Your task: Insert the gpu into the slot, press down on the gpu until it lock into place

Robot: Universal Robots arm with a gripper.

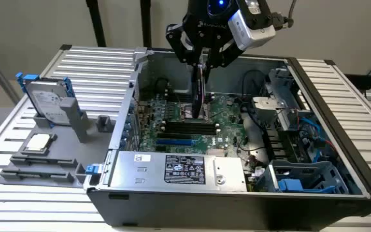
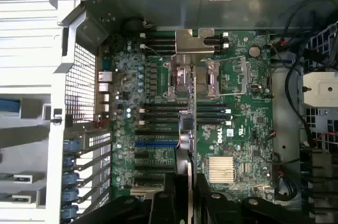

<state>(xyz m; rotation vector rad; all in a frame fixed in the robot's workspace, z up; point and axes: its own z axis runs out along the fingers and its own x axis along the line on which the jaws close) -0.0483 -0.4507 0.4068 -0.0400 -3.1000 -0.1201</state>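
The gripper (image 1: 204, 60) is clamping the gpu (image 1: 200, 94) on edge, hanging top-centre in the exterior view, slot (image 1: 176, 142) sitting lower down, apart.

The exterior view looks down obliquely over the whole open dark-grey metal computer case (image 1: 237, 209). The wrist view faces straight down, nearer, onto the green circuit board (image 2: 253, 123) both views share.

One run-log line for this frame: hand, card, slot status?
hand: shut on card | card: upright, held above board | blue slot: empty, card not yet inserted
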